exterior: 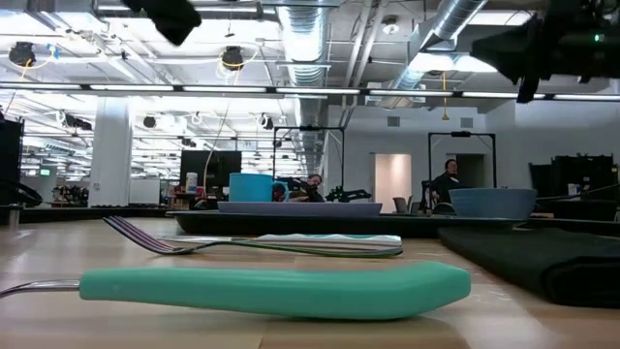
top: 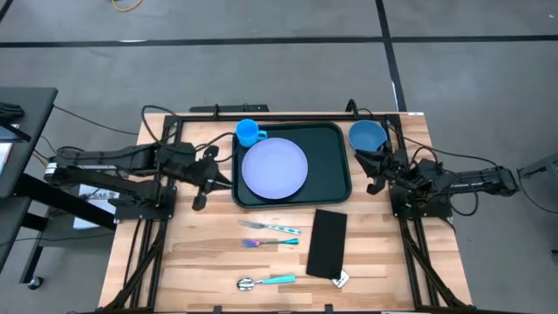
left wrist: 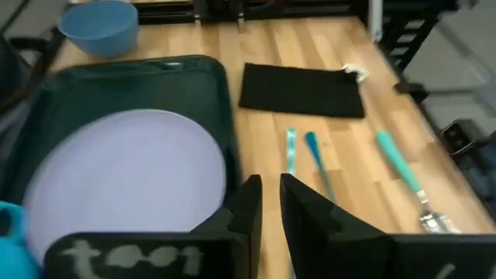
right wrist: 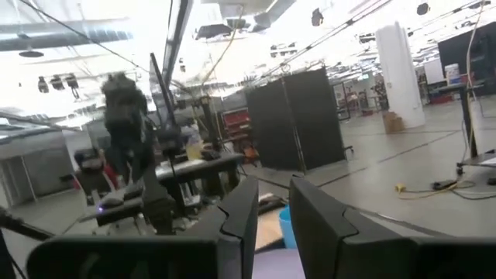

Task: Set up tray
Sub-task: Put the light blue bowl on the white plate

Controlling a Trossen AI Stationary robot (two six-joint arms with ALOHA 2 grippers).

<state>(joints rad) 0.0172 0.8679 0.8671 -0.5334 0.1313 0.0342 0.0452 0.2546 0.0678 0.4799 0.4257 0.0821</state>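
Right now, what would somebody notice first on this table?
Probably the round pale lilac plate lying in the large dark green plastic tray at the table's far middle. A small blue cup stands on the tray's far left corner, and a blue bowl sits just right of the tray.

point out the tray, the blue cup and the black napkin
tray (top: 338, 166), high view, bare strip right of the plate
blue cup (top: 248, 133), high view, middle of the cup
black napkin (top: 327, 243), high view, centre of the cloth
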